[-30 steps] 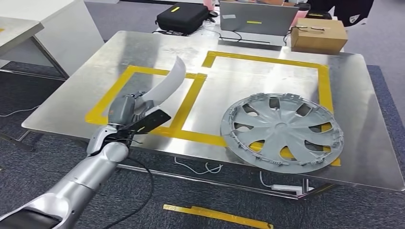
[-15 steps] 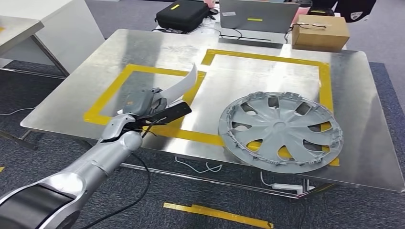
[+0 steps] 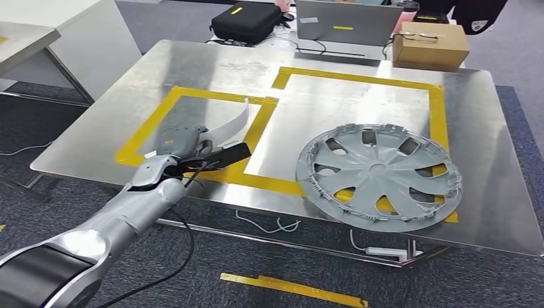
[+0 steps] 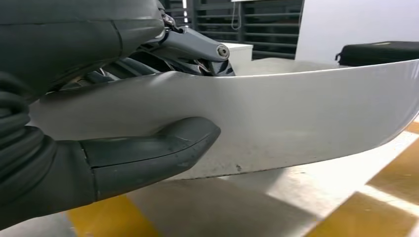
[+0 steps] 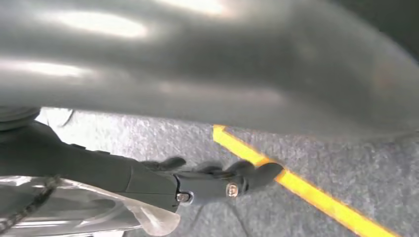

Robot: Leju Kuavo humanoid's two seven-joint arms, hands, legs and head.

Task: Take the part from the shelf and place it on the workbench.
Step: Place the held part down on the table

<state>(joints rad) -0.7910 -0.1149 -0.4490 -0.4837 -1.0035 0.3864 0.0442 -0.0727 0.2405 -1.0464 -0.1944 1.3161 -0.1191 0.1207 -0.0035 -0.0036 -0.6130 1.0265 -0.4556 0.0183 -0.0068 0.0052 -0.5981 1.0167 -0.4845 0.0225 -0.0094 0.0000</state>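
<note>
The steel workbench (image 3: 192, 64) is carrying a grey wheel cover (image 3: 378, 176) on its right side, lying over the yellow tape outline (image 3: 359, 78). The left hand (image 3: 186, 149) is gripping the part (image 3: 234, 123) — a curved white strip — over the left taped square near the bench's front edge, thumb (image 4: 148, 155) pressing its face. The right hand (image 5: 217, 182) is hanging over grey carpet (image 5: 316, 153) — fingers curling, hold unclear.

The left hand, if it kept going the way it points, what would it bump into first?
Probably nothing soon. The left hand, gripping the curved white plastic strip, points across the bare steel workbench inside the yellow tape square. Depth is hard to judge.
</note>
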